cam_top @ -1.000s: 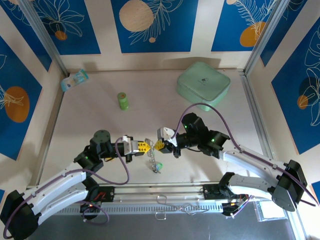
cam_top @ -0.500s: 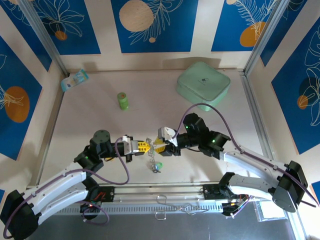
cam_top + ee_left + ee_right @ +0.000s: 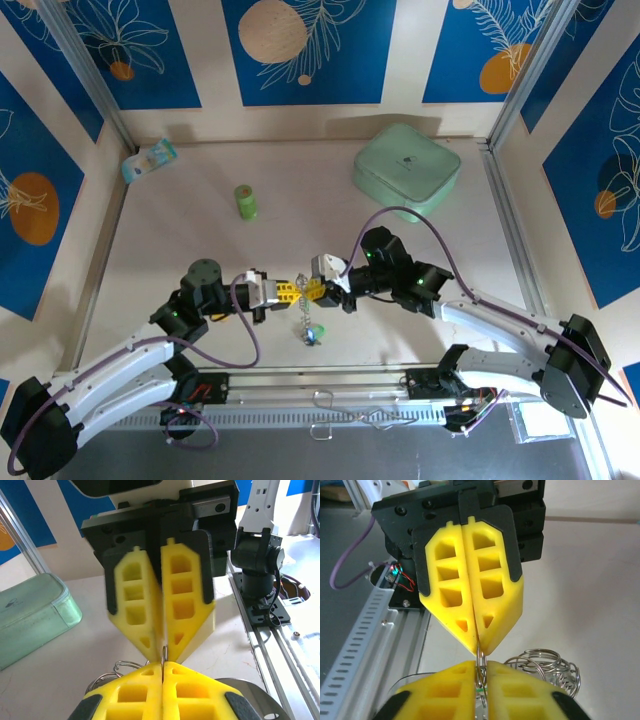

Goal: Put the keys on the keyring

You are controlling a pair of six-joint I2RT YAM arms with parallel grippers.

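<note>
Left gripper (image 3: 294, 291) and right gripper (image 3: 314, 291) sat tip to tip, the left clenched on the keyring (image 3: 480, 664) and the right closing on it, likely steadying its wire for threading.

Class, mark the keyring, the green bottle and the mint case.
keyring (image 3: 480, 656), right wrist view, on its thin upright wire.
green bottle (image 3: 245, 202), top view, its body.
mint case (image 3: 406, 166), top view, lid centre.

Keyring (image 3: 480, 656) wire mostly hidden; keys (image 3: 313, 336) too small.
</note>
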